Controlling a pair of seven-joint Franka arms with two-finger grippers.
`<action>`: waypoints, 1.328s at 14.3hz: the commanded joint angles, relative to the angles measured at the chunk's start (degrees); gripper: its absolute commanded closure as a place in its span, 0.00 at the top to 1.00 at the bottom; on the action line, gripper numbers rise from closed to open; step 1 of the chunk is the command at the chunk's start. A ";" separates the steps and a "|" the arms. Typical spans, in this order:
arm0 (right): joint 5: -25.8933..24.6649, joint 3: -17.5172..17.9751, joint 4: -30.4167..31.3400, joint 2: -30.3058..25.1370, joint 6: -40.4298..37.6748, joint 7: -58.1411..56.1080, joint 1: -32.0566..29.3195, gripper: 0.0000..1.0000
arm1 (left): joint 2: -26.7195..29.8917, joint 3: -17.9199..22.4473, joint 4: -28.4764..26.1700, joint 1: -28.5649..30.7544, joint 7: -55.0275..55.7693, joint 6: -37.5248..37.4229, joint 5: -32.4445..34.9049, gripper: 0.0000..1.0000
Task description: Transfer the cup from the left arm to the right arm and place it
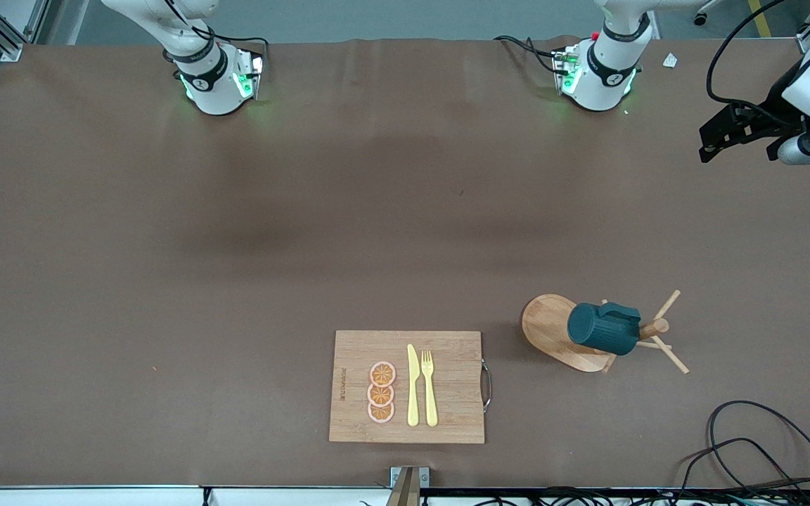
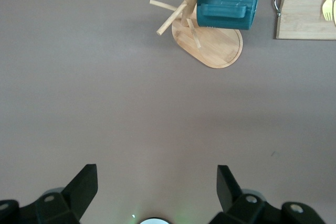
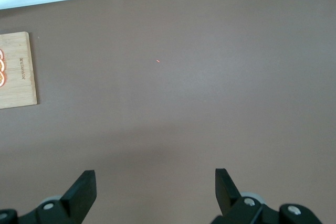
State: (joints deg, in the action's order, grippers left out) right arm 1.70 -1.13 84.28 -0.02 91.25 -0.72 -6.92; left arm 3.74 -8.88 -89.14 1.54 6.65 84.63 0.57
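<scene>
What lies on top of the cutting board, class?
On the board lie three orange slices in a row, with a yellow knife and fork beside them. Whatever is under these pieces is covered.

Teal cup (image 1: 605,328), brown table (image 1: 236,281), yellow cutlery (image 1: 421,385).

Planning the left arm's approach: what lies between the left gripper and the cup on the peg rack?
Only bare brown tabletop, as the left wrist view shows: the open left gripper faces the cup, hung on the wooden peg rack.
</scene>
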 commanded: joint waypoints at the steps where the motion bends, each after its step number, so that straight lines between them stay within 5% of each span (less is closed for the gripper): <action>1: -0.38 0.95 -0.08 -0.42 -0.19 -0.43 -1.26 1.00 | -0.49 0.00 1.07 0.39 -1.99 -0.52 0.14 1.00; 11: -0.38 0.95 -0.08 -0.42 0.07 -0.34 -1.35 1.00 | -7.69 0.18 5.91 0.13 2.38 2.20 0.14 1.00; 19: -0.30 0.95 -0.08 -0.42 0.07 -0.34 -1.26 1.00 | -15.51 -0.61 5.91 -0.75 38.30 11.59 -3.11 1.00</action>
State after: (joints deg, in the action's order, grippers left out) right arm 1.70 -1.18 84.24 -0.02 91.37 -0.72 -6.92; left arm -9.35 -9.27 -84.94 0.87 36.93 94.25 -0.95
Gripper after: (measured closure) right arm 0.000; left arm 0.000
